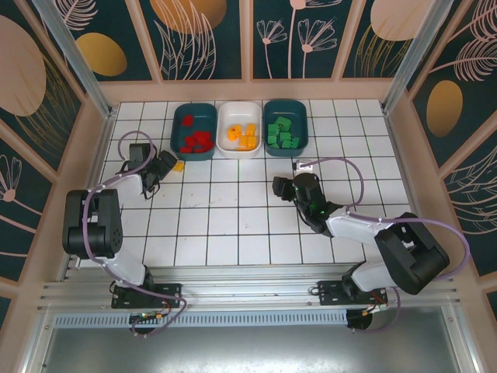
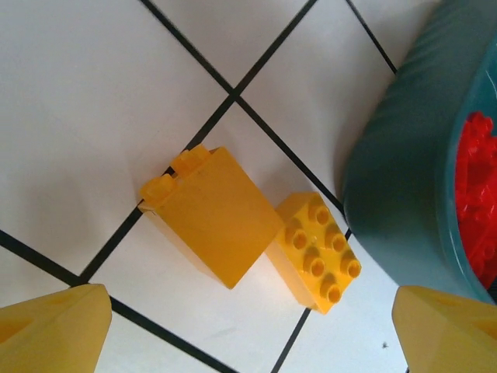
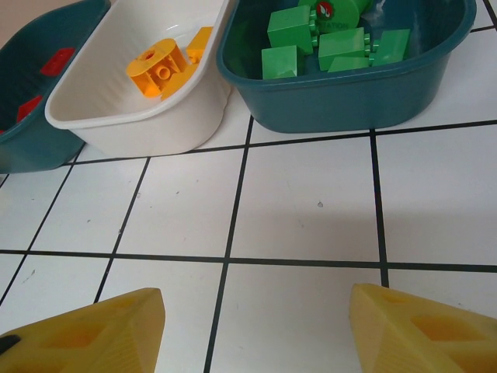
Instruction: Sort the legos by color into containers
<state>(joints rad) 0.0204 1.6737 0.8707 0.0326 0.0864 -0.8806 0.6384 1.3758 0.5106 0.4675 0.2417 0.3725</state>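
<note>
white tray (image 3: 140,116): smooth plastic, is catching a soft sheen
teal tray (image 2: 396,179) left of the white tray: plastic, is looking smooth, half-matt
yellow bricks (image 2: 210,217) left of the white tray: hard plastic, are gleaming
table top (image 3: 311,194) under the white tray: tiles are looking smooth, faintly glossy

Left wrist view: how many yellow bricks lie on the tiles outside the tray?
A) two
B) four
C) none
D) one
A: a larger yellow brick on its side and a smaller yellow brick studs up lie side by side on the white tiles, just outside the teal tray that holds the red bricks.
</note>
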